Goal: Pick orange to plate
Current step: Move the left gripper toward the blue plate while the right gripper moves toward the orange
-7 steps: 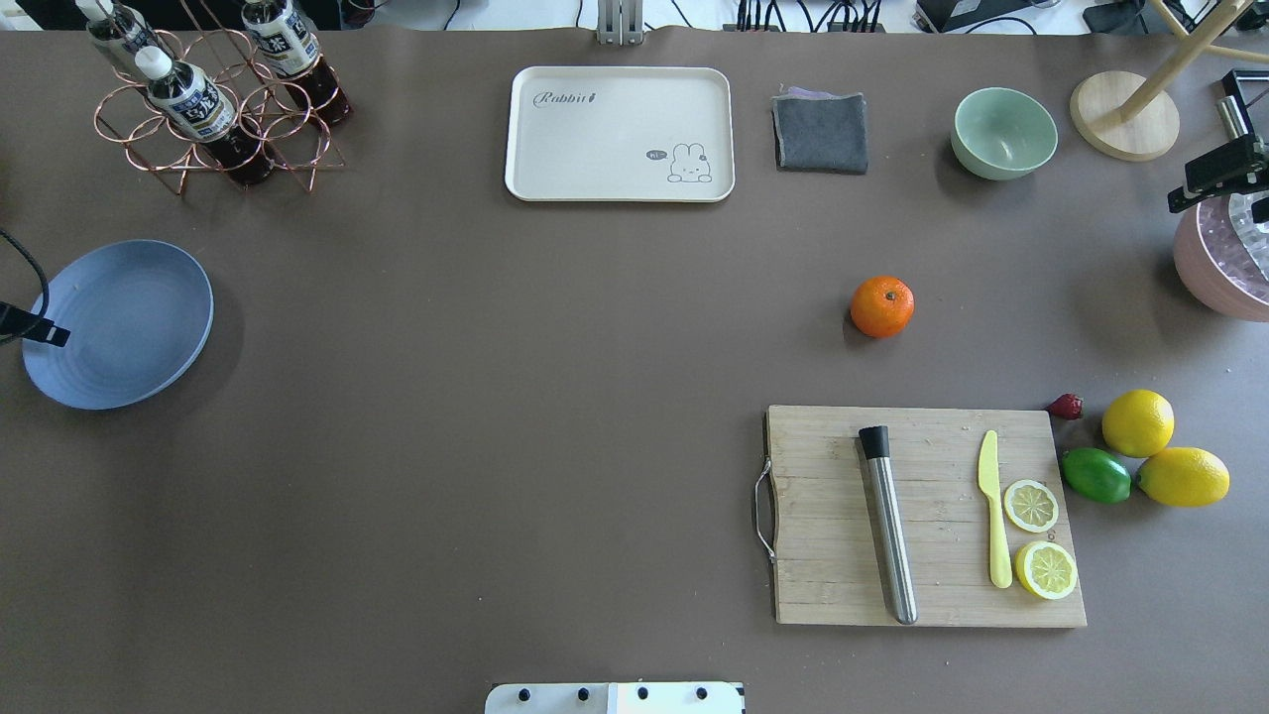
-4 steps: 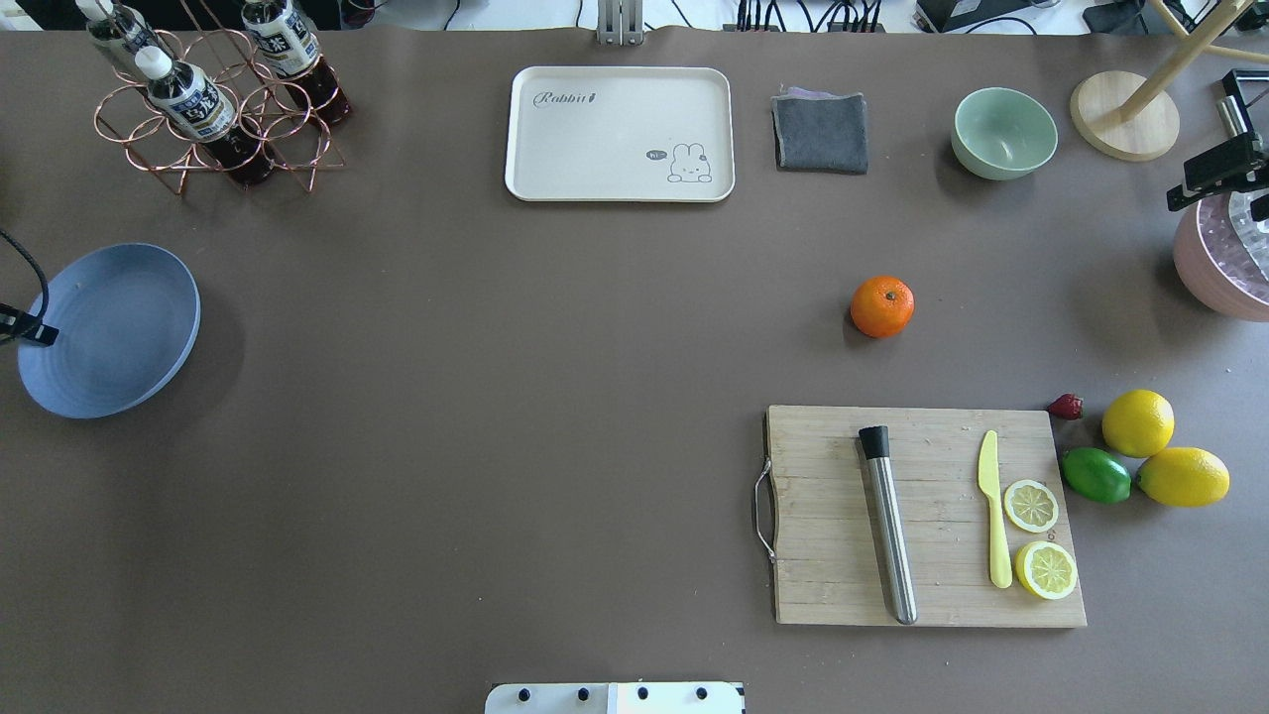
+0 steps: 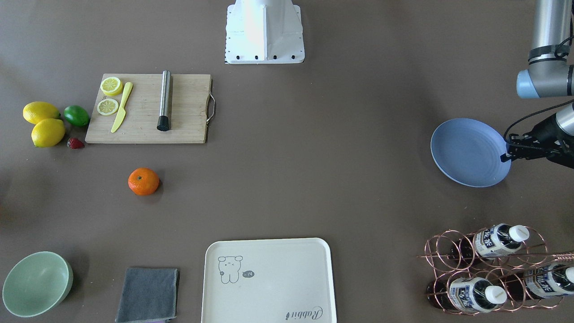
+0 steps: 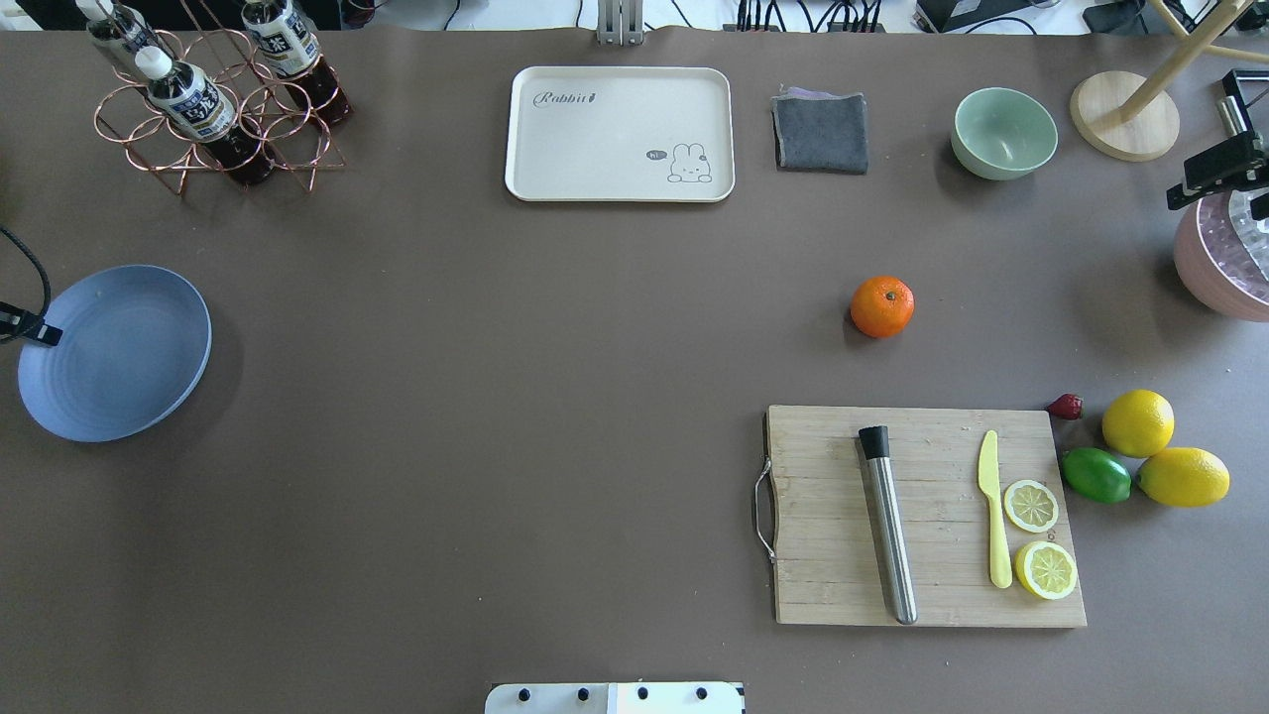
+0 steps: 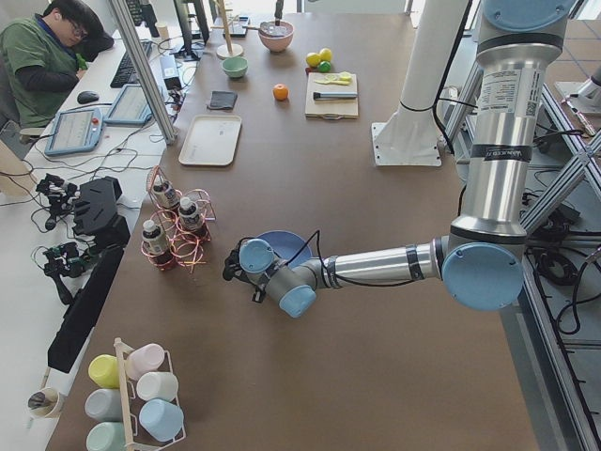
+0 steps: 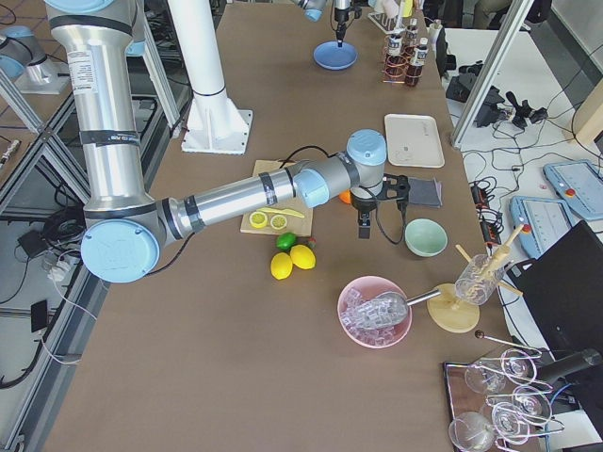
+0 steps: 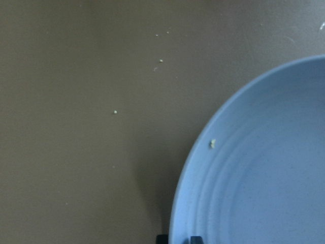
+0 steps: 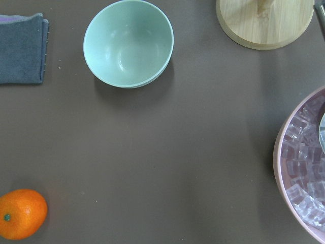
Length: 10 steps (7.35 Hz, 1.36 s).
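Note:
The orange [image 4: 881,306] rests alone on the brown table, right of centre, above the cutting board; it also shows as the orange [image 3: 143,181] and in the right wrist view's bottom left corner [image 8: 21,214]. The periwinkle plate [image 4: 124,357] is at the far left. My left gripper [image 4: 35,329] is shut on its left rim, seen as the gripper [image 3: 506,154] at the plate [image 3: 468,152]. The left wrist view is half filled by the plate [image 7: 264,168]. My right gripper [image 4: 1205,183] hovers at the far right over the ice bowl; it is open.
A pink bowl of ice [image 4: 1219,268], a green bowl [image 4: 1003,132], a grey cloth [image 4: 820,131] and a cream tray [image 4: 620,134] line the far side. A cutting board [image 4: 927,516] with muddler, knife and lemon slices lies near, with lemons and a lime [image 4: 1095,475] beside it. A bottle rack [image 4: 213,109] stands behind the plate.
The plate, held at its rim by my left gripper, has swung nearer to the robot's side of the table. The orange and the right arm have not moved.

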### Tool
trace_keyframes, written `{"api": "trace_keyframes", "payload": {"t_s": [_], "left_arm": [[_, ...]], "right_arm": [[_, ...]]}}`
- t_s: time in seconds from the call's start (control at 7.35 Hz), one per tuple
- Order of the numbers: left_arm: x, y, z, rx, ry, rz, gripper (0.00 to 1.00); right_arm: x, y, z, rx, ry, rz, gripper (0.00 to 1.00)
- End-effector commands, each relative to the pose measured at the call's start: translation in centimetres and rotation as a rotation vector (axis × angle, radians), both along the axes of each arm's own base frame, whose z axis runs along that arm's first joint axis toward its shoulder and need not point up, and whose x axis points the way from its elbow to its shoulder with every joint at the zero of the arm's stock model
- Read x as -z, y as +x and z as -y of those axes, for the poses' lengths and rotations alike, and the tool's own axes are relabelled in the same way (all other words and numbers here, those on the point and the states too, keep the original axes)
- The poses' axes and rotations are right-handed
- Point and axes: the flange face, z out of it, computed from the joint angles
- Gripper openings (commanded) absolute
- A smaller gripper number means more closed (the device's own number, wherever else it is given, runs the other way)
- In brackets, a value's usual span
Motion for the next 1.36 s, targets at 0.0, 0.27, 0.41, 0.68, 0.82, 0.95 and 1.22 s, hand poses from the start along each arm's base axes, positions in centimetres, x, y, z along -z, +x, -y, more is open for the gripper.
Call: {"api": "trace_keyframes", "payload": {"t_s": [0.0, 0.27, 0.41, 0.68, 0.82, 0.95, 1.22], "left_arm": [[1.5, -1.8, 0.2, -0.008, -0.027, -0.078, 0.0], [3.7, -2.6, 0.3, -0.037, -0.055, -0.167, 0.0], [7.1, -2.6, 1.0, 0.01, -0.094, -0.192, 0.0], [13.2, -1.7, 0.9, 0.081, -0.128, -0.22, 0.0], [15.8, 1.8, 0.3, 0.103, -0.147, -0.205, 0.0], [18.5, 5.1, -0.2, 0.123, -0.153, -0.201, 0.0], [24.7, 12.8, -1.0, 0.169, -0.193, -0.229, 0.0]], "right_arm": [[0.1, 0.0, -0.1, 0.0, 0.022, 0.007, 1.0], [0.7, -0.1, 0.3, -0.005, 0.039, 0.0, 1.0], [1.3, -0.6, 0.7, 0.001, 0.052, -0.003, 1.0], [3.5, -4.5, 1.4, -0.009, 0.03, 0.001, 1.0], [4.5, -7.5, 1.5, 0.012, 0.041, -0.013, 1.0], [5.5, -10.2, 2.0, 0.032, 0.048, -0.019, 1.0], [8.4, -15.0, 2.4, 0.026, 0.056, -0.024, 1.0]]}}
